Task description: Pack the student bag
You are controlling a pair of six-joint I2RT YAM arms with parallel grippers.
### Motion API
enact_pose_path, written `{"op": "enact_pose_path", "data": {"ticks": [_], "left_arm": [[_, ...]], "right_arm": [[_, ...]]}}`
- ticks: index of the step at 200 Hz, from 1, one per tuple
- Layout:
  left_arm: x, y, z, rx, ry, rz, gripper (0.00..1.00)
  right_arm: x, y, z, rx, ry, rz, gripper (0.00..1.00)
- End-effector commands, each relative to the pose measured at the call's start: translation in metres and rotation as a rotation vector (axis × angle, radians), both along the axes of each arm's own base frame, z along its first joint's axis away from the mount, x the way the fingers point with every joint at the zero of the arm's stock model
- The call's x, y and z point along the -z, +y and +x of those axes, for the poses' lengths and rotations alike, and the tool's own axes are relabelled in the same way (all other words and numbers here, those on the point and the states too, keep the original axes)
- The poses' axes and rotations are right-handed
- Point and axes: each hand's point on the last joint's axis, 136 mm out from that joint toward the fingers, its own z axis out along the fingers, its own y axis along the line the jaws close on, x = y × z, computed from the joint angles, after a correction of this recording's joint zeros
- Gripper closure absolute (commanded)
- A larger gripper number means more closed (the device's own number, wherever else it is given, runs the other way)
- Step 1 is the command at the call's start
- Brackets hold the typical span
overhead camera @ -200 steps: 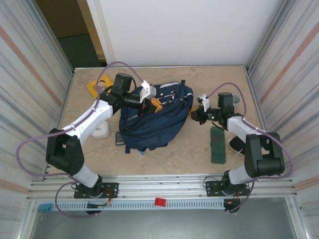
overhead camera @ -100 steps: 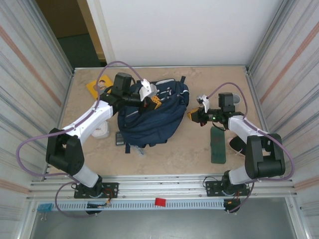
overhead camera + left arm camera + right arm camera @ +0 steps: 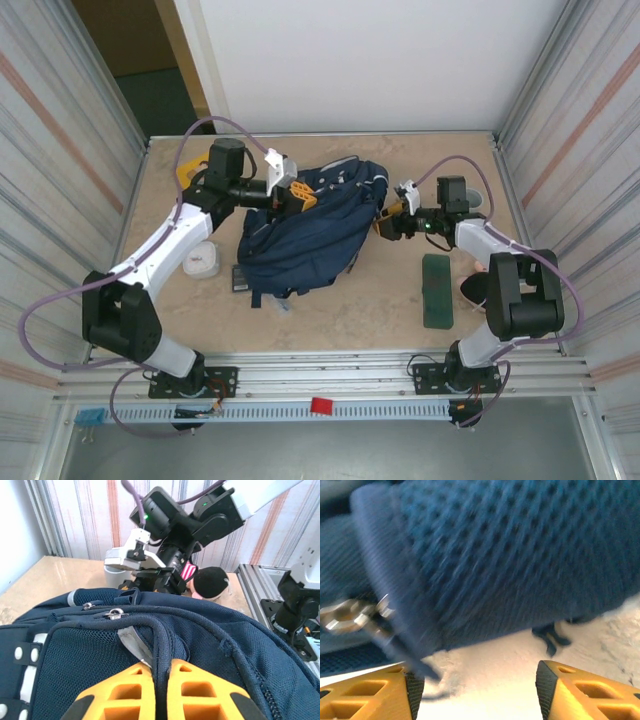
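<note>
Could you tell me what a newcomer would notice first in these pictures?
The big navy backpack in the middle of the table draws the eye first, by far the largest thing there. The left hand pinches a fold of its fabric at the far left corner, while the right hand stands open beside its right edge. A flat dark green pencil case lies to the right.

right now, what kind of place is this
Probably a robot lab test cell, not a classroom: a left arm and right arm are bolted to a metal rail at the table's near edge, ribbed metal walls close both sides, and a bag lies between the arms.
</note>
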Motion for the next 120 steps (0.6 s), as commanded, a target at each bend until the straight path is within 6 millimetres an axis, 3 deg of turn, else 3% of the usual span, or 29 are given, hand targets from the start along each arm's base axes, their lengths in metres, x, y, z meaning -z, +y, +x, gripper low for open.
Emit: {"op": "enact_pose_path", "data": {"ticks": [1, 27, 45, 73, 120], "left_arm": [[-0.044, 0.002, -0.022, 0.093, -0.133, -0.102, 1.00], [-0.041, 0.003, -0.020, 0.079, -0.132, -0.099, 1.00], [-0.035, 0.003, -0.011, 0.030, -0.133, -0.078, 1.00], [-0.023, 0.007, 0.008, -0.079, -0.132, -0.026, 1.00], [-0.014, 0.011, 0.021, -0.165, -0.142, 0.007, 1.00]], "right_arm": [[-0.020, 0.014, -0.001, -0.084, -0.068, 0.045, 0.46], [-0.026, 0.016, -0.004, -0.110, -0.082, 0.071, 0.68], [-0.029, 0.014, -0.008, -0.111, -0.068, 0.076, 0.78], [-0.034, 0.014, -0.019, -0.115, -0.063, 0.073, 0.83], [-0.037, 0.011, -0.023, -0.105, -0.046, 0.062, 0.93]]}}
